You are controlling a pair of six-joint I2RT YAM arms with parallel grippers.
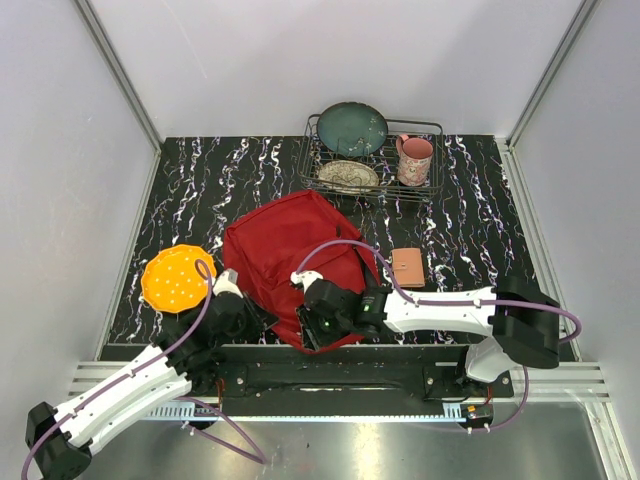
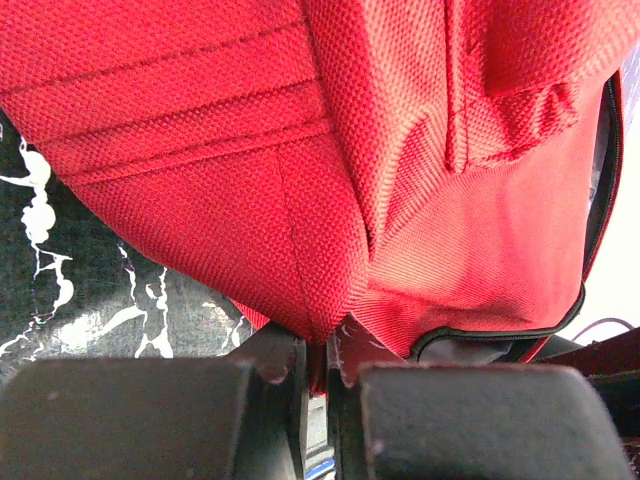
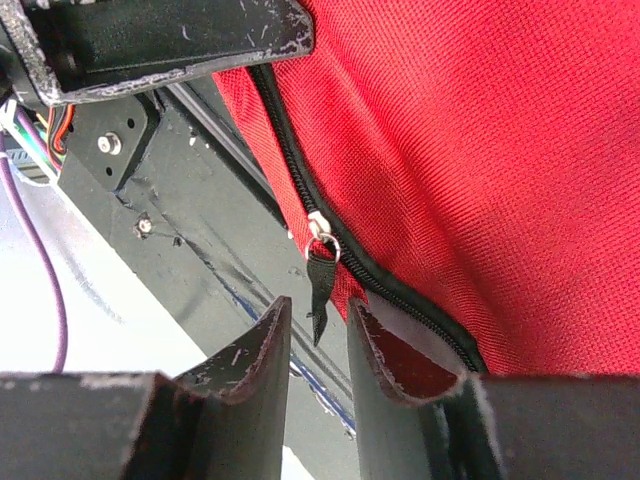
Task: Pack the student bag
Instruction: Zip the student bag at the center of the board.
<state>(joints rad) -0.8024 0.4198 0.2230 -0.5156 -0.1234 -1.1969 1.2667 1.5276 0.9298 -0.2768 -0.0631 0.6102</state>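
Note:
The red student bag (image 1: 285, 245) lies in the middle of the table. Its near edge reaches the front rail. My left gripper (image 1: 258, 316) is at the bag's near left corner; in the left wrist view the gripper (image 2: 318, 352) is shut on a fold of the red fabric (image 2: 330, 200). My right gripper (image 1: 306, 316) is at the bag's near edge. In the right wrist view the gripper (image 3: 318, 325) is slightly open. The black zipper pull tab (image 3: 320, 290) hangs between its fingertips without being pinched. The black zipper (image 3: 400, 290) runs along the bag's edge.
An orange round lid (image 1: 177, 278) lies left of the bag and a brown wallet (image 1: 408, 267) lies to its right. A wire rack (image 1: 437, 128) at the back holds a teal plate (image 1: 352, 127), a patterned plate (image 1: 348, 175) and a pink mug (image 1: 414, 160). The black rail (image 3: 190, 230) runs below the bag.

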